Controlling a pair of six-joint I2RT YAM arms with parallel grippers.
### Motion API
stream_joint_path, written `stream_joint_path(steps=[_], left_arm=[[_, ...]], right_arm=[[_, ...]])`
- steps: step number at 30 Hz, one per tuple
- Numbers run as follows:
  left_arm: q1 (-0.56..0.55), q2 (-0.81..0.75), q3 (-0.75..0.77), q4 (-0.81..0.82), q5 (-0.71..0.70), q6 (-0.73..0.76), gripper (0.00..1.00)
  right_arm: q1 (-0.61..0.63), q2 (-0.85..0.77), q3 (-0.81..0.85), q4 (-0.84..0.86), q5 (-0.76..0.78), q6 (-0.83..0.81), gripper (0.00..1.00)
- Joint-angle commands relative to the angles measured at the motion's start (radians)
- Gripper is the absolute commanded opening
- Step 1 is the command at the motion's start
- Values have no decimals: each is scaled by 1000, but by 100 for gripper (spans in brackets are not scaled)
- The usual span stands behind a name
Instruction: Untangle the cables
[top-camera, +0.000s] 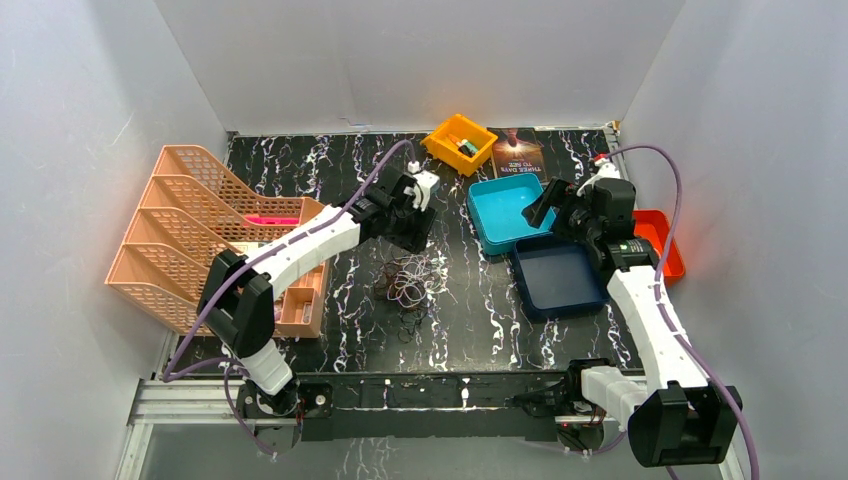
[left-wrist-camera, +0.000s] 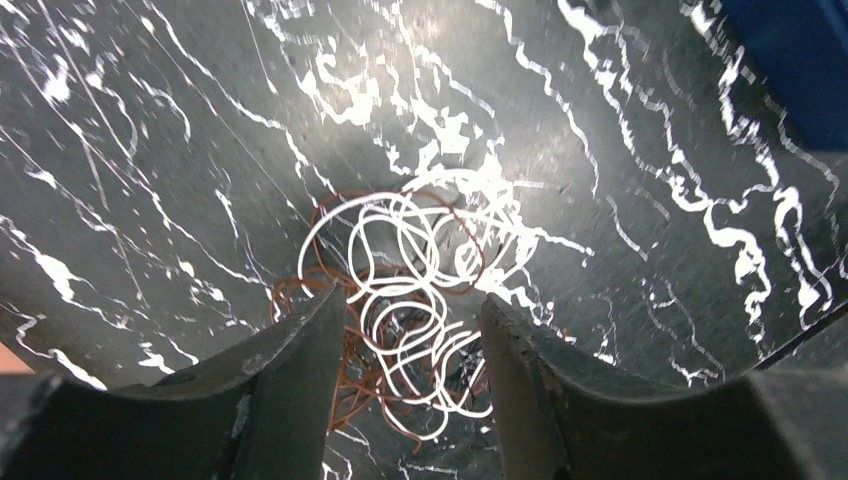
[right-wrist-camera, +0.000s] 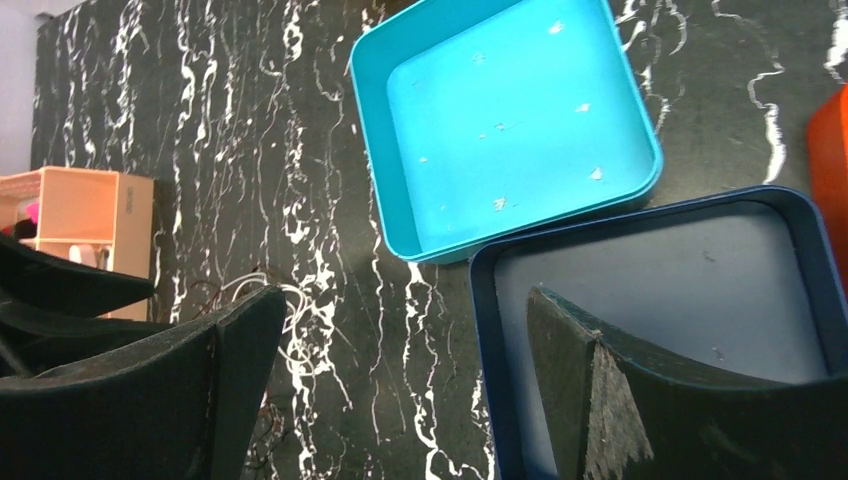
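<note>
Right, I see the cables (top-camera: 405, 285) clumped mid-table on the black marbled table (top-camera: 480, 330), between the spread fingers of my left gripper (left-wrist-camera: 412, 310). My right gripper (right-wrist-camera: 402, 300) hangs wide open over the dark blue tray's (top-camera: 560, 280) edge, just beside the teal tray (top-camera: 515, 215). An orange file rack (top-camera: 190, 230) stands left; white walls (top-camera: 400, 60) enclose everything.

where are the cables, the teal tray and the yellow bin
cables (left-wrist-camera: 405, 300), left wrist view, white loops in the middle of the clump
teal tray (right-wrist-camera: 510, 130), right wrist view, bare floor
yellow bin (top-camera: 447, 158), top view, near wall
</note>
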Motion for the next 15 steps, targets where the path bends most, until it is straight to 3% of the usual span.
stream_joint_path(steps=[1,3,10,12,15], left_arm=[[2,-18,73,23,-51,13,54],[5,-40,66,27,-83,12,58],[89,-140,-24,76,-51,-59,65],[137,-163,-53,94,-1,-81,66],[191,-198,-97,138,56,-96,67]], right_arm=[[-6,-40,-22,38,122,58,96],[-6,-65,-60,72,115,57,97],[-1,-65,-70,177,-265,-58,92],[61,-19,-32,143,-250,-88,92],[260,36,3,134,-121,-129,94]])
